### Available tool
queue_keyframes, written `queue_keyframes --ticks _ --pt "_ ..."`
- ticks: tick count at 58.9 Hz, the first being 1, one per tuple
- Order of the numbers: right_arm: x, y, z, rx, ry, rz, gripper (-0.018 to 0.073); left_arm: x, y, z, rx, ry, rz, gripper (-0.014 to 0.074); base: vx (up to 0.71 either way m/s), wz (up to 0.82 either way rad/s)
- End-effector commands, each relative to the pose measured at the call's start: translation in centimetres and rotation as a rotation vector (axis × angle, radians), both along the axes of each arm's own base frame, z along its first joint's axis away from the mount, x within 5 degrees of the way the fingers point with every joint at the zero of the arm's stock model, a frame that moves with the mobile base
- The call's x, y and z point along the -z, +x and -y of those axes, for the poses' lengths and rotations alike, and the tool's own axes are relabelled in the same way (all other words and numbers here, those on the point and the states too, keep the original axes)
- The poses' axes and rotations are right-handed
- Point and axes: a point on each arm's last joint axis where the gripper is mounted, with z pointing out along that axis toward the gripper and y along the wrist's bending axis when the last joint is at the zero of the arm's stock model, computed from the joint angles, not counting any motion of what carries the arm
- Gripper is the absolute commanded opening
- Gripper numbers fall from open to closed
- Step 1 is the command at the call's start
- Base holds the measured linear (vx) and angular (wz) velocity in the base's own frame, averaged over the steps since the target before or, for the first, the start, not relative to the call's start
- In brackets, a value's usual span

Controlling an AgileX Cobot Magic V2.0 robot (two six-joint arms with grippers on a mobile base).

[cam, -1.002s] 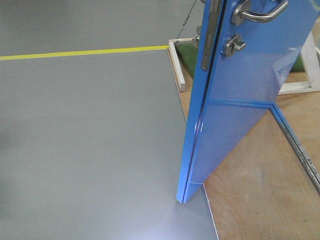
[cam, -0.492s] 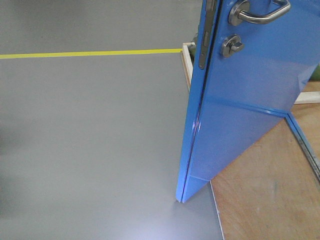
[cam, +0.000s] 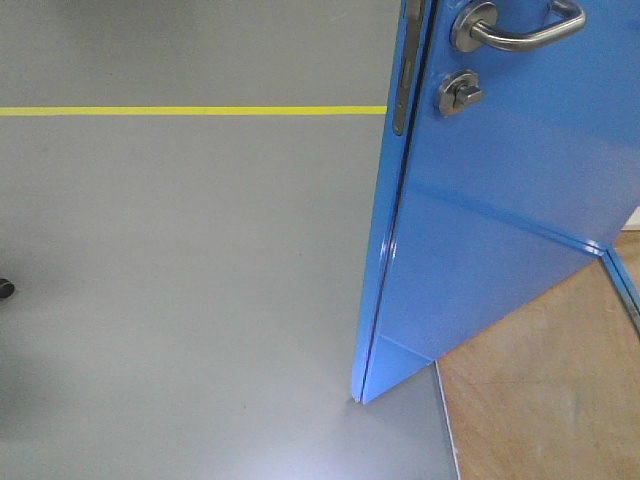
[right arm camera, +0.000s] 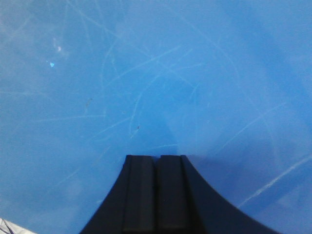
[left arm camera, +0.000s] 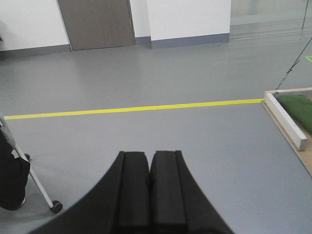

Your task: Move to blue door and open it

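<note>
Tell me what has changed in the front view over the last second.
The blue door now covers more of the view: the white frame and green object behind its edge are hidden, and less wooden floor shows. The yellow line now looks level. The door's bottom corner stays put; nothing was grasped or released.

The grey floor (cam: 180,280) has a yellow line (cam: 190,110) that runs across it from side to side. At the right there is a wooden board (cam: 540,390) lying on the floor. The left wrist view shows a white beam (left arm camera: 285,121) beside a green mat (left arm camera: 298,109), a dark grey door (left arm camera: 96,23) in a white wall (left arm camera: 187,18), and a thin white leg with a small caster wheel (left arm camera: 56,206)
</note>
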Motion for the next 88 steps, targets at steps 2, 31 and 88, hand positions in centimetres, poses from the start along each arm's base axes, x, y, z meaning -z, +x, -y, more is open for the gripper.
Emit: queue_keyframes --ticks 2,31,88 --pt "-2.84 -1.2 0.09 0.031 0.039 0.11 0.0002 -0.77 0.09 0.02 0.001 -0.003 0.092 0.007 0.1 0.08" --pt "-2.84 -1.2 0.09 0.031 0.039 0.11 0.0002 -0.77 0.09 0.02 0.001 -0.003 0.092 0.007 0.14 0.07" --pt "-2.84 -1.2 0.09 0.032 0.039 0.11 0.0002 -0.77 0.09 0.02 0.001 -0.003 0.092 0.007 0.16 0.03"
